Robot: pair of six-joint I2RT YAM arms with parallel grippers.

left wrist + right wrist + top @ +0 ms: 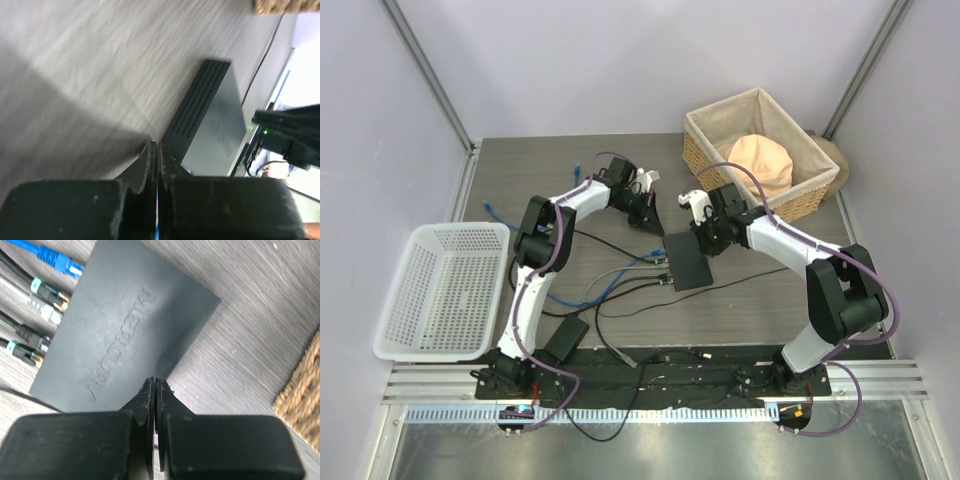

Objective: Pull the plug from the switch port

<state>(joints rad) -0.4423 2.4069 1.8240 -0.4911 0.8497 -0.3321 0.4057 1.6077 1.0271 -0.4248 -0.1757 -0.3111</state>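
Note:
The switch (687, 260) is a flat dark-grey box lying mid-table. Several plugs (45, 292) sit along its left edge, black and grey ones, and a blue plug (60, 261) reaches that edge at the far corner. My left gripper (646, 214) is shut and empty, hovering just up-left of the switch; in the left wrist view its tips (156, 146) point at the switch's ribbed side (200, 107). My right gripper (704, 240) is shut and empty, right above the switch's far right end; in the right wrist view its tips (156, 382) sit over the switch's lid (115, 325).
A wicker basket (705, 150) with a peach cloth stands at the back right. A white plastic basket (440, 290) sits at the left. A black power adapter (566, 340) and loose black, white and blue cables (620, 280) lie in front of the switch.

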